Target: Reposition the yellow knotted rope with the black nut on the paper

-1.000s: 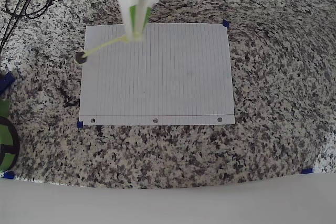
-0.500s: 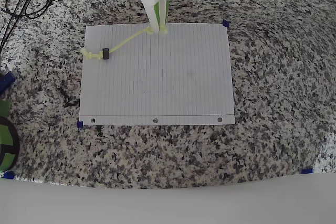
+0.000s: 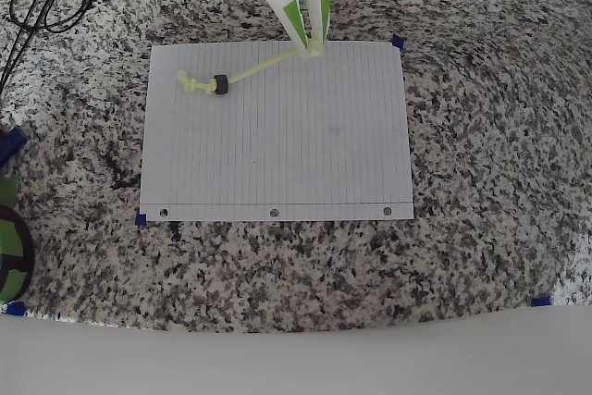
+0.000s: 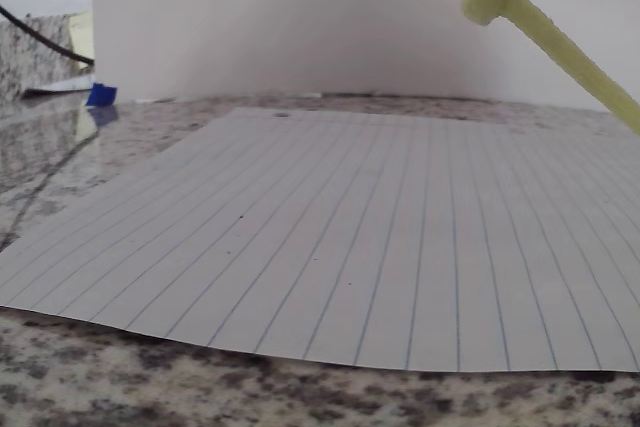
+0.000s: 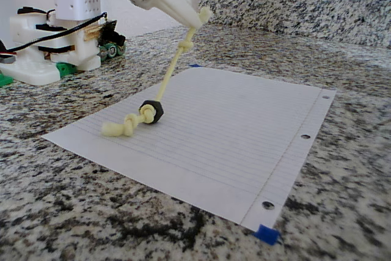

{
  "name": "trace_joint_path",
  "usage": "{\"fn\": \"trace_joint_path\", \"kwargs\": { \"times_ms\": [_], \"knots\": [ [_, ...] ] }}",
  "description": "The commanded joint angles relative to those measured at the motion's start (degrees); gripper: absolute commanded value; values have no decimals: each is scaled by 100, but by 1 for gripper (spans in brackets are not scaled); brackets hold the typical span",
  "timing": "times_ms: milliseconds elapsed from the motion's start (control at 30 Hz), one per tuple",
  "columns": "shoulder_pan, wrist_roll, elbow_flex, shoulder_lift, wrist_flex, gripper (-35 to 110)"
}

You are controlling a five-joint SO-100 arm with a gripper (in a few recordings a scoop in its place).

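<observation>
Speckled granite desk (image 3: 462, 182) carrying the paper (image 3: 277, 145), matching backsplash (image 5: 293, 4) running behind, pincer (image 3: 313, 43) pinching the yellow knotted rope (image 3: 259, 67) by its upper end, lower knot and black nut (image 3: 220, 84) resting on the sheet's top-left in overhead view.

White printed arm, gripper (image 3: 313, 43) with long tapered white fingers (image 5: 174, 5), lime-green faces on their inner sides (clearest in overhead view). Round hole in the white housing above the fingers. Red and white wires behind the gripper body. Base (image 5: 43, 59): white blocks, black cable looped across, green feet underneath.
</observation>
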Motion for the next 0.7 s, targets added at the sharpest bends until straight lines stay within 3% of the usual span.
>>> {"fn": "trace_joint_path", "kwargs": {
  "times_ms": [0,67,133,233,433,667],
  "knots": [
    [-132,-756,0,149,-88,5],
    [-132,-1063,44,237,-79,15],
    [-132,-1283,53,281,-26,37],
    [-123,-1626,62,290,-26,50],
    [-149,-2171,62,343,-114,52],
    [369,-4605,-185,-97,-466,49]
  ]
}}
